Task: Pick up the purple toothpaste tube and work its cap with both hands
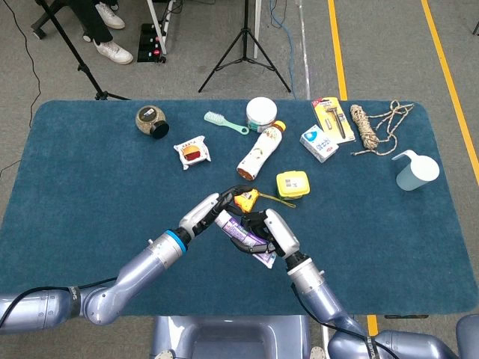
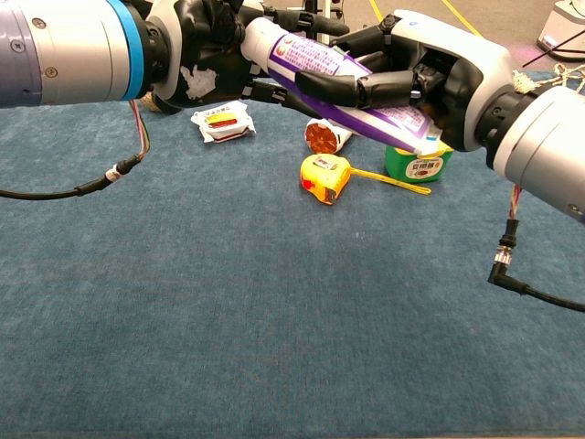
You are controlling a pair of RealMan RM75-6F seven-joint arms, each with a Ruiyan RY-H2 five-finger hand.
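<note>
The purple toothpaste tube (image 1: 241, 232) (image 2: 340, 82) is held above the table, slanting down to the right, its flat crimped end lowest. My right hand (image 1: 273, 231) (image 2: 422, 66) grips the tube's body, fingers wrapped over the top. My left hand (image 1: 211, 211) (image 2: 208, 44) is open beside the tube's upper white end, where the cap is in plain view.
Under the hands lie a yellow tape measure (image 2: 326, 176) (image 1: 247, 200) with its tape pulled out, a green-labelled tub (image 2: 418, 163) and a tipped bottle (image 1: 260, 152). A snack packet (image 1: 192, 152), jar (image 1: 151, 121), comb, cream pot, boxes, rope (image 1: 372, 126) and a scoop (image 1: 415, 170) sit further back.
</note>
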